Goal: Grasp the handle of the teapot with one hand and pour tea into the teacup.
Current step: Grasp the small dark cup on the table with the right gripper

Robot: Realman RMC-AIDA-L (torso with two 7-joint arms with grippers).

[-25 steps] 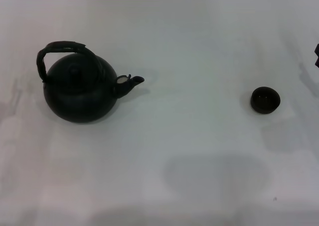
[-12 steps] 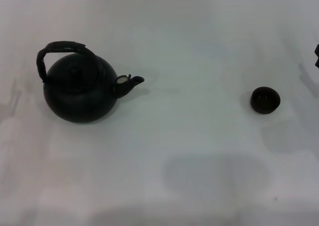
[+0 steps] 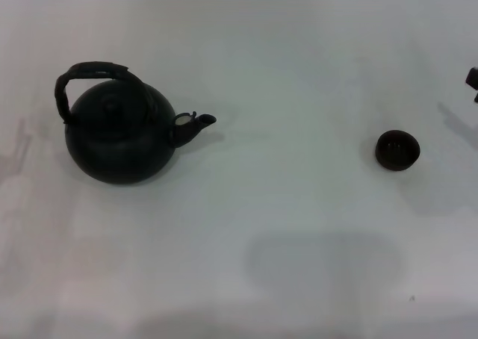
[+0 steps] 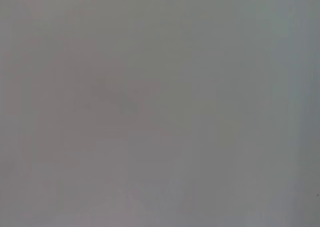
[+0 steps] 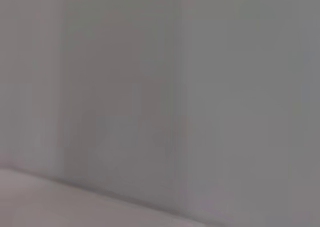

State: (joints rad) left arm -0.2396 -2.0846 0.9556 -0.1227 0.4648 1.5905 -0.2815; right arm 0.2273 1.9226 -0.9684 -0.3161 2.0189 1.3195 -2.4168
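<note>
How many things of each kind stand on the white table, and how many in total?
Teapot: 1
Teacup: 1
Total: 2, both dark, standing apart on the table.

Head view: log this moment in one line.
teapot: upright, ungrasped | teacup: apart, robot's right | right gripper: at edge | left: unseen

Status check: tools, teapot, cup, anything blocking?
Right tool barely in view at the table's right edge, left tool out of view. Teapot upright on the left, handle ungrasped, spout toward the teacup. Nothing lies between them.
</note>
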